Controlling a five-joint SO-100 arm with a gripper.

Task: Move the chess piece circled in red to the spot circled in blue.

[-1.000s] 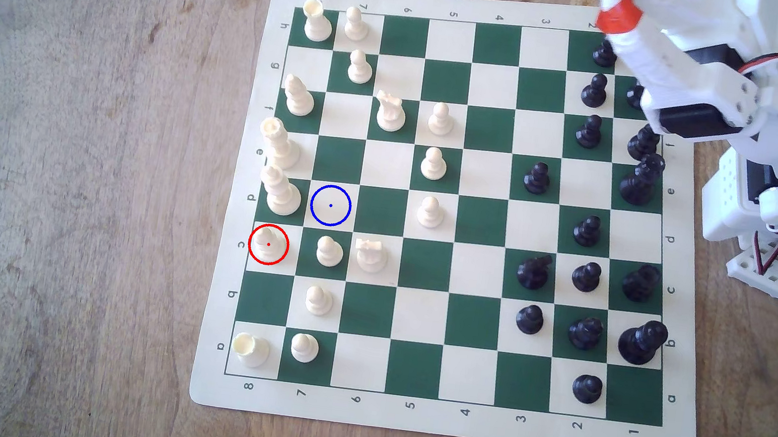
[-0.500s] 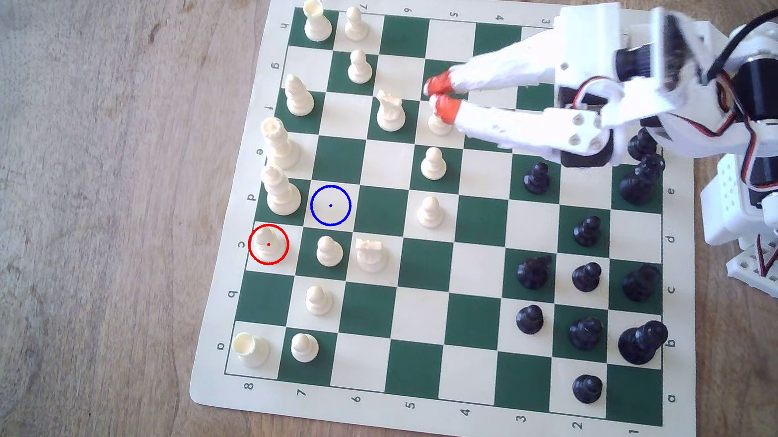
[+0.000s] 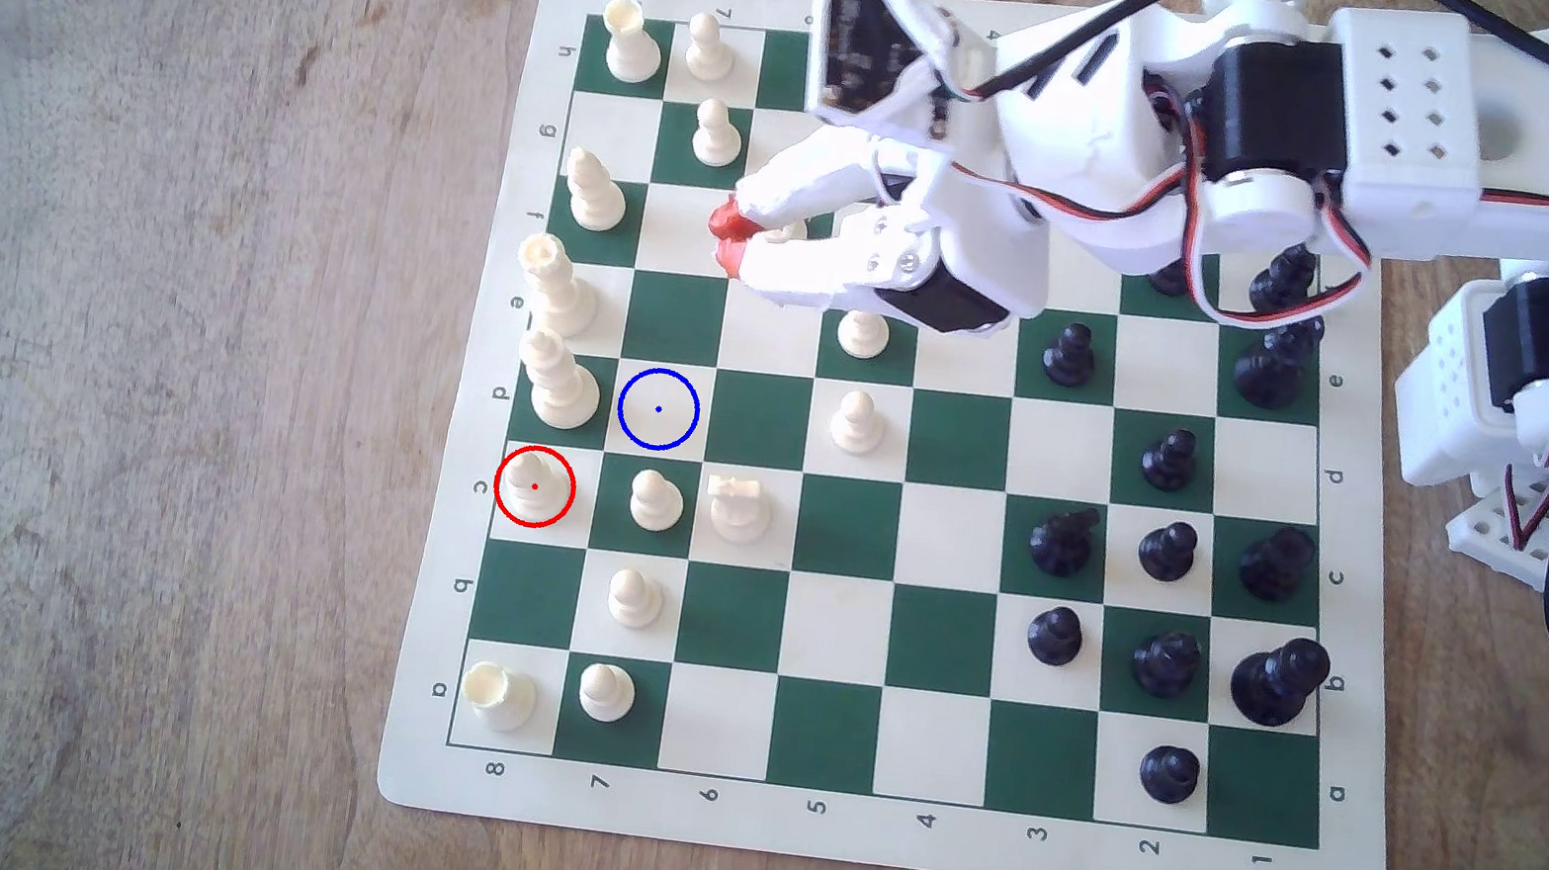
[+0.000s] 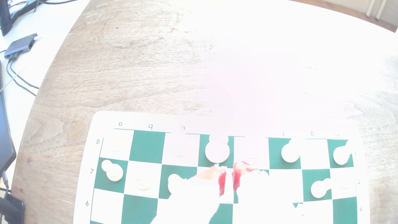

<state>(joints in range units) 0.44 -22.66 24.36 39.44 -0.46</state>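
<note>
The arm has swung further across the board toward the exterior view's left since half a second ago, and the tool [image 3: 730, 238] now hangs over the cream square in row f, column 7, where before its red tips sat above the column 5 pawn. Its two red fingertips [image 3: 726, 222] are almost together, with only a sliver of gap, and nothing is between them; in the wrist view the tool [image 4: 229, 178] shows that same narrow slit between the red pads, though the glare washes out much of that picture. The bishop [image 3: 533, 484] stands upright inside the red ring on the cream square in row c, column 8, at the exterior view's left edge of the chess mat [image 3: 884, 833], well apart from the tool. The blue-ringed square [image 3: 659, 409] is bare, one step diagonally from the bishop, with a tall cream piece [image 3: 558, 381] just beside it toward the exterior view's left and a cream pawn [image 3: 655, 500] on the square below. The black pieces [image 3: 1169, 554] crowd the side of the mat near the arm's base, and the mat lies flat on the wooden bench [image 3: 142, 331].
</note>
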